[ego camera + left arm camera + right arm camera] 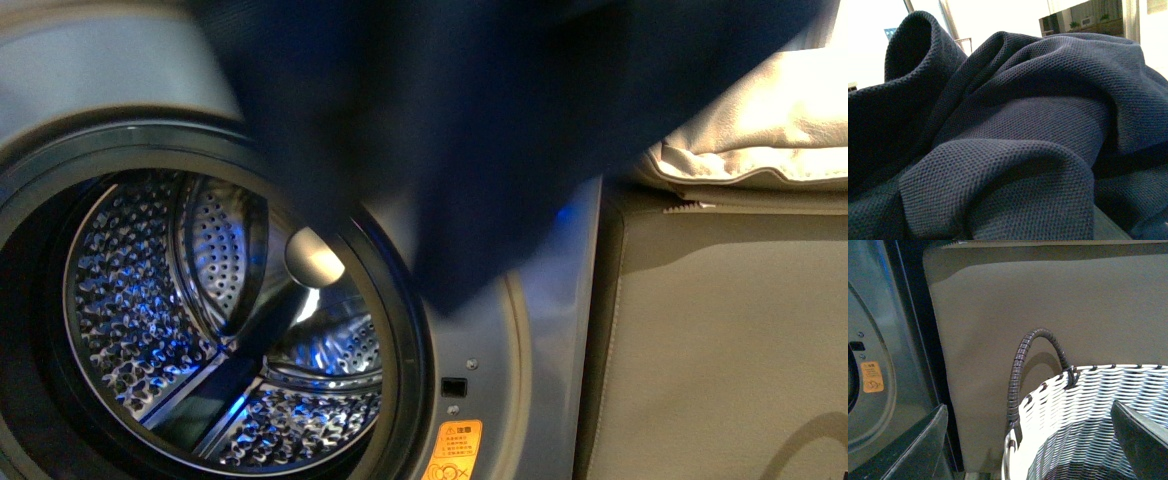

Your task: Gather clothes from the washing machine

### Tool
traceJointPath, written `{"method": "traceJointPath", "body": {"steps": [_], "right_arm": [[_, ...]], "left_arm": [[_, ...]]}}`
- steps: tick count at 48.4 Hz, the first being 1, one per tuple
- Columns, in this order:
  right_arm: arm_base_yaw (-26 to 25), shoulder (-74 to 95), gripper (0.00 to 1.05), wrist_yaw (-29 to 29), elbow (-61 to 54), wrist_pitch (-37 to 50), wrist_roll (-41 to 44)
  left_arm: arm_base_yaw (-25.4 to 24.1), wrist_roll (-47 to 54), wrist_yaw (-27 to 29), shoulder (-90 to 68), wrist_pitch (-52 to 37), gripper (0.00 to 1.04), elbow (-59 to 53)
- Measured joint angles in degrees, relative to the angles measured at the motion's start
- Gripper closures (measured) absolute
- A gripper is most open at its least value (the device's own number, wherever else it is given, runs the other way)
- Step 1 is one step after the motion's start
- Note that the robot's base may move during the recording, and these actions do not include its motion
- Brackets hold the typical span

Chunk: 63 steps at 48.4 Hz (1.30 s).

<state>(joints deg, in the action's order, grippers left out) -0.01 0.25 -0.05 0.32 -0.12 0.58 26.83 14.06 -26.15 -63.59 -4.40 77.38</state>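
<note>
We are noting the clothes (480, 120) hanging limp outside the washing machine (540, 330), judging them soft, light, best pinched at a thick fold; the right gripper (1028, 407) is gaping empty, and the cloth-hidden left gripper's state we cannot tell.

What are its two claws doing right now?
Left gripper: hidden by the dark navy knit cloth; cannot be told.
Right gripper: open, holding nothing.
</note>
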Motion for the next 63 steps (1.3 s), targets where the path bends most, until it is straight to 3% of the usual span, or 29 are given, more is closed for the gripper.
{"method": "traceJointPath", "body": {"steps": [16,38,39,44,50,55,63], "right_arm": [[0.0,0.0,0.08,0.0,0.0,0.0,0.0],[-0.1,0.0,0.08,-0.5,0.0,0.0,-0.1],[-0.7,0.3,0.08,-1.6,0.0,0.5,-1.0],[-8.9,4.1,0.08,-24.7,0.2,7.3,-11.8],[-16.7,8.5,0.08,-40.9,2.3,14.4,-24.7],[-21.9,13.3,0.08,-49.9,6.2,22.5,-31.7],[-23.9,22.1,0.08,-54.3,12.0,33.1,-36.8]], "left_arm": [[0.0,-6.8,2.3,-12.5,0.4,0.90,15.8],[-0.1,-9.3,2.6,-13.3,0.5,0.90,16.7],[-0.1,-9.4,2.6,-13.3,0.5,0.90,16.7],[-0.1,-9.4,2.6,-13.3,0.5,0.90,16.7],[-0.1,-9.4,2.6,-13.3,0.5,0.90,16.8],[-0.2,-9.6,2.8,-13.3,0.5,0.90,16.8],[-0.2,-9.6,2.8,-13.3,0.6,0.90,16.8]]}}
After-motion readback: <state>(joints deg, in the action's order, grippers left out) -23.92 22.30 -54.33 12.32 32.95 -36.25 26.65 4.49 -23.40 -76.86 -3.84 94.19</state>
